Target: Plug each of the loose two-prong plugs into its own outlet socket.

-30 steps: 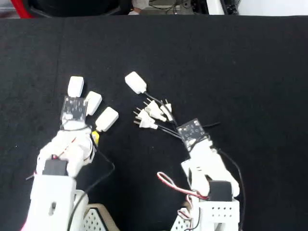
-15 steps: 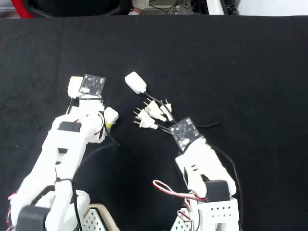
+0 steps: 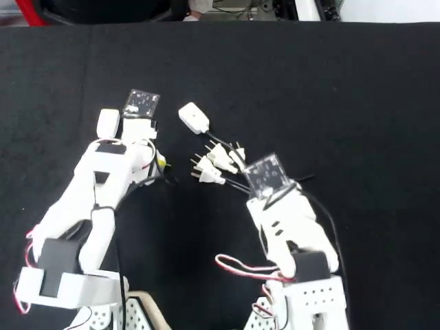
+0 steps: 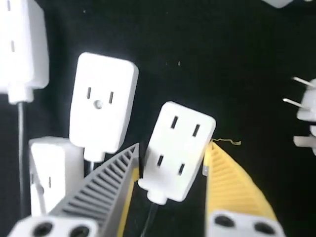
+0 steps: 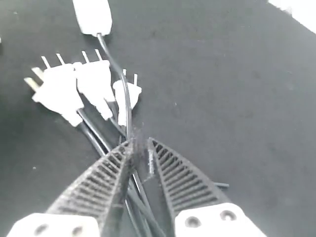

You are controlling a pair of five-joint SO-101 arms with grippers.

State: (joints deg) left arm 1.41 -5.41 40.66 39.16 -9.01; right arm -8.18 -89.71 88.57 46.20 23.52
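In the left wrist view my left gripper (image 4: pixel 171 150) is open, its grey finger (image 4: pixel 106 182) and yellow finger (image 4: pixel 229 182) on either side of a white double outlet socket (image 4: pixel 177 145). Other white sockets (image 4: pixel 102 101) (image 4: pixel 24 47) lie beside it. In the high view the left arm (image 3: pixel 103 179) covers that cluster, with one socket (image 3: pixel 108 122) showing. Four white plugs (image 5: pixel 57 86) (image 5: pixel 94 79) (image 5: pixel 126 91) lie prongs away from my right gripper (image 5: pixel 140 145). It is shut to a narrow slit right over their black cords (image 5: pixel 129 118).
A separate white socket (image 3: pixel 194 117) (image 5: pixel 93 15) lies beyond the plugs, its cord running back between them. Plug prongs (image 4: pixel 301 98) show at the edge of the left wrist view. Black cloth (image 3: pixel 330 89) covers the table, bare at the far side and right.
The left arm has moved a little forward and down over the socket cluster. The right arm has crept forward over the cords. The plugs have not moved.
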